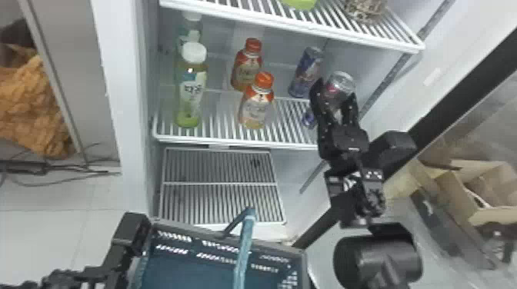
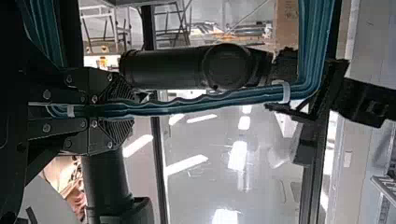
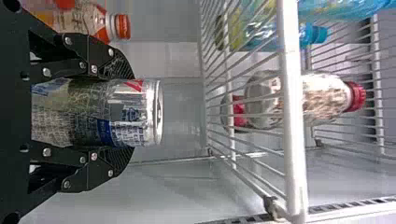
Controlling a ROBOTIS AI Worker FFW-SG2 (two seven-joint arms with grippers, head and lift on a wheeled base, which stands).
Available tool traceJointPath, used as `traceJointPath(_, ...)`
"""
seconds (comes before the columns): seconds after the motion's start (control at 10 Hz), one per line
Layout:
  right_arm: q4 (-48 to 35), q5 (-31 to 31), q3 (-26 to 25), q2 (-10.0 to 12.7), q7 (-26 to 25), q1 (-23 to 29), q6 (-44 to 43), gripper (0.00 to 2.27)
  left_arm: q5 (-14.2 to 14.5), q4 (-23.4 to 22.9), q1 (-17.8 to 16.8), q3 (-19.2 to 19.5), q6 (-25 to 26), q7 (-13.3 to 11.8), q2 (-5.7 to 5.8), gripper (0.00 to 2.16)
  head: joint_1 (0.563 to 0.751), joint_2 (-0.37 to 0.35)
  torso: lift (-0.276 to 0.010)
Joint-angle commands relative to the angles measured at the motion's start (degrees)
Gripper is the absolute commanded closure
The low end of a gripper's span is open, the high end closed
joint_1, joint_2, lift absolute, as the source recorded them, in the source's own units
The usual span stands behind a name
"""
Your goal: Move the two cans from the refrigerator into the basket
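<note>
Right, from far left: an orange cloth (image 1: 34, 103) is bunched at the left edge. My left arm (image 1: 132, 230) comes in at the lower left, beside the basket (image 1: 204, 265), which sits at the bottom centre, its teal handle (image 1: 243, 253) crossing over it. In the left wrist view I see my left gripper (image 2: 112, 110) with its fingers closed in on that handle, one on either side.

Above, left of centre, a tall bottle (image 1: 192, 92) with a white cap stands on the middle shelf (image 1: 230, 143), and another white-capped bottle (image 1: 191, 32) is behind it. Next come two shorter orange-capped bottles, the front one (image 1: 257, 111) near the centre and the rear one (image 1: 247, 69) a little higher.

Right of those, in the upper right of centre, the free can (image 1: 306, 73) stands on the same shelf. Just right of it I have my right gripper (image 1: 334, 94), its fingers spread only to the width of the held can (image 1: 340, 82) and clamped on its sides. In the right wrist view the can's silver end sticks out past the fingertips.

At the right edge, low down, I can see an open box (image 1: 496, 217) of brown cardboard.
</note>
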Motion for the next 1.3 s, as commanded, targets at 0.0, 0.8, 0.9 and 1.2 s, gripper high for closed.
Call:
traceJointPath(0.0,-5.28,-1.72,0.00,-0.31,0.21,3.84,1.91,0.89,0.07,0.00,0.08,-0.05,0.74,-0.01,0.00,1.21,0.695,-0.350,-0.266)
traceJointPath(0.8,-31.16,-6.40,-5.03,1.27,2.32,23.11,20.19,0.89,0.07,0.00,0.36,0.07,0.74,-0.01,0.09,1.21,0.695,-0.350,-0.266)
traceJointPath(0.9,-34.39,-6.74,-6.17,1.71,2.50,25.64,22.72,0.89,0.07,0.00,0.22,0.07,0.74,-0.01,0.09,1.21,0.695,-0.350,-0.266)
traceJointPath(1.2,-44.24,-8.46,-8.34,2.77,2.85,33.51,31.16,0.89,0.07,0.00,0.50,0.29,0.74,-0.01,0.00,1.21,0.695,-0.350,-0.266)
